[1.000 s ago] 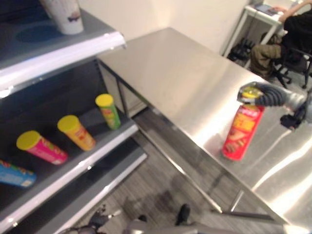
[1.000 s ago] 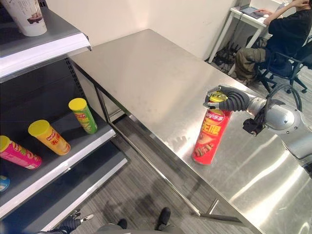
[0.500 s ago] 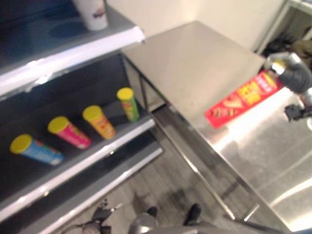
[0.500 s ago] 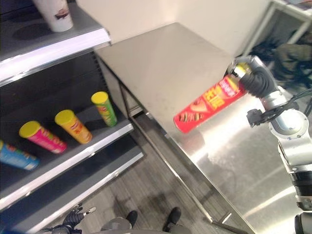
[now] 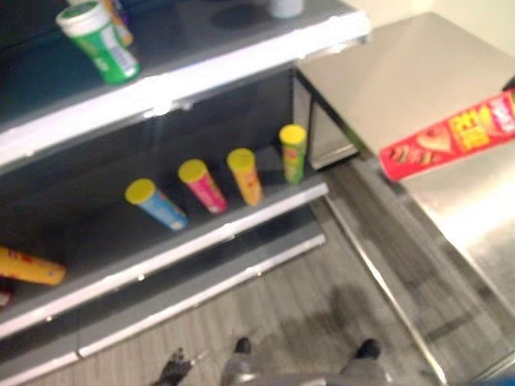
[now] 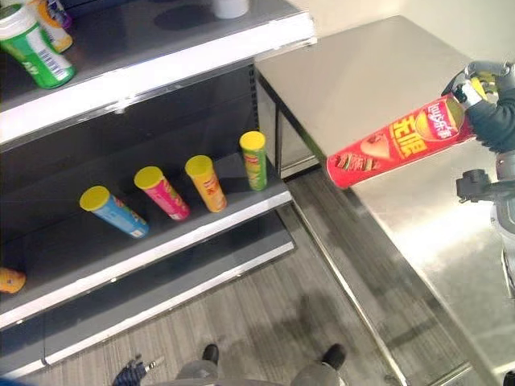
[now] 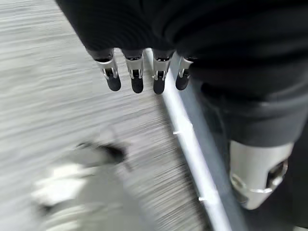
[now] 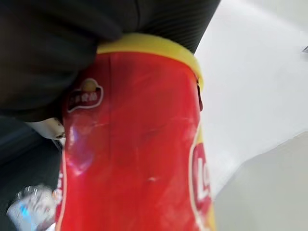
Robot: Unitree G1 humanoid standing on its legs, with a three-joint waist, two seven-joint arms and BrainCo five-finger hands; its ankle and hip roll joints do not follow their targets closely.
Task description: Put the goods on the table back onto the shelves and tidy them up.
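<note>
The right hand (image 6: 485, 100), at the right edge of the right eye view, is gripping the yellow-lid end of a red chip can (image 6: 396, 142), fingers wrapped round it. The can is lying tilted, almost flat, up in the air over the near-left edge of the steel table (image 6: 378, 72), w/ its bottom end pointing down-left toward the shelves.

In the left eye view the red can is at the right edge & the hand is cut off there. The right wrist view is looking at the red can from v. close, yellow rim under the dark cover.

The left hand (image 7: 144, 72) is hanging over the grey floor in its wrist view, fingers straight & loose, holding nothing.

Middle shelf (image 6: 201, 233), centre-left of the frame: four cans are standing in a row, yellow lids on top. From left: blue can (image 6: 114, 213), pink can (image 6: 163, 194), orange can (image 6: 207, 182), green can (image 6: 254, 159). Another orange can (image 5: 30, 266) is standing far left on that shelf; the left eye view is showing more of it.

Top shelf (image 6: 161, 72), upper left: a green & white tub (image 6: 32, 47) is standing there, tilted in the frame. A white cup (image 6: 230, 7) is at the top edge, mid-frame.
</note>
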